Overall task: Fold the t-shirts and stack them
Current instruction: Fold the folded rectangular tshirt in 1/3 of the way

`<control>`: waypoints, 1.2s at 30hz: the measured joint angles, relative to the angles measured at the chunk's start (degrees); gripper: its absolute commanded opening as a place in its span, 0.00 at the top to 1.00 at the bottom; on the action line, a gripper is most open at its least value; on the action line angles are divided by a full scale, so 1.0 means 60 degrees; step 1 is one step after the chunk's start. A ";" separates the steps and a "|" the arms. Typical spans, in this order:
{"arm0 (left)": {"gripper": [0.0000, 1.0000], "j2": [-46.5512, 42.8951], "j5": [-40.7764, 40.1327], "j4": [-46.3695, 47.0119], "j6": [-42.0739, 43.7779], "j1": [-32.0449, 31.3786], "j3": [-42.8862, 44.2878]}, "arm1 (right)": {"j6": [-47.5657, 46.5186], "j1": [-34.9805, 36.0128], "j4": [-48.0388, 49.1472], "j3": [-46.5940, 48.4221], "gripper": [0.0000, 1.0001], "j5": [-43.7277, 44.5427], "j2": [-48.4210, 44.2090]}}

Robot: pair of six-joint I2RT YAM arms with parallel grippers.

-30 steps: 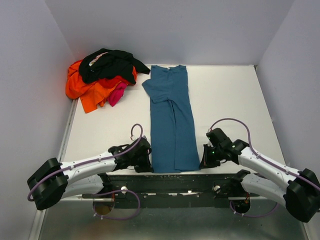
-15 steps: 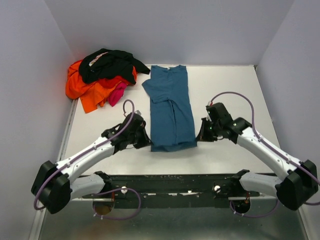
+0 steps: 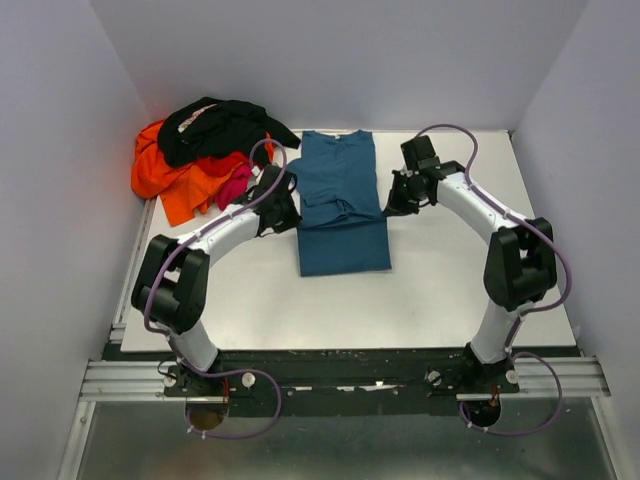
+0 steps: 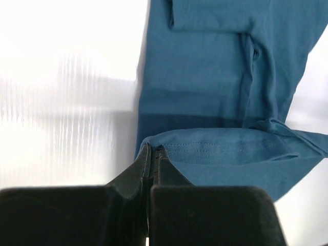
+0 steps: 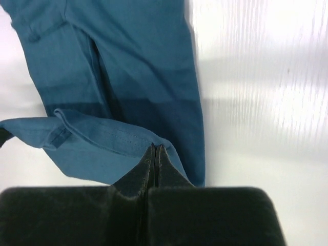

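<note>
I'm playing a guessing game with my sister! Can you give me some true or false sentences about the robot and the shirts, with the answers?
1. The left gripper and the right gripper both pinch the hem of the teal-blue shirt. True.
2. The black shirt lies flat in the middle of the table. False: it sits crumpled on top of the pile in the far left corner.
3. The teal-blue shirt's hem is held up over the rest of the shirt. True.
4. The orange shirt is neatly folded. False: it is bunched up under the black shirt.
</note>
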 measured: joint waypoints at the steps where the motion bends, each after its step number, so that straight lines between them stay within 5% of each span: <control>1: 1.00 0.0200 -0.0055 0.0022 0.0055 0.0040 0.0197 | -0.0004 -0.0036 0.0000 0.0211 0.99 -0.0029 0.0215; 13: 0.98 0.1818 -0.0240 0.0000 0.0455 0.0299 0.2178 | -0.0244 -0.0528 -0.0331 0.2903 0.98 -0.0372 0.2269; 14: 0.77 0.1967 -0.0240 -0.0007 0.0470 0.0331 0.2368 | -0.0251 -0.0539 -0.0346 0.3151 0.88 -0.0401 0.2419; 16: 0.27 0.2146 -0.0240 0.0036 0.0499 0.0372 0.2539 | -0.0270 -0.0568 -0.0364 0.3625 0.47 -0.0452 0.2739; 18: 0.10 0.2299 -0.0233 0.0051 0.0594 0.0415 0.2608 | -0.0229 -0.0608 -0.0361 0.3938 0.43 -0.0474 0.3027; 22: 0.09 0.2386 -0.0215 0.0127 0.0627 0.0441 0.2565 | -0.0328 -0.0721 -0.0266 0.3650 0.44 -0.0470 0.3107; 30: 0.30 0.1100 0.0488 0.0998 0.0368 0.0386 -0.0280 | -0.0321 -0.0769 0.0965 -0.1504 0.54 -0.1002 0.0401; 36: 0.39 0.0102 0.1056 0.1446 0.0066 -0.0062 -0.1996 | -0.0455 -0.0769 0.1876 -0.3340 0.55 -0.1774 -0.0539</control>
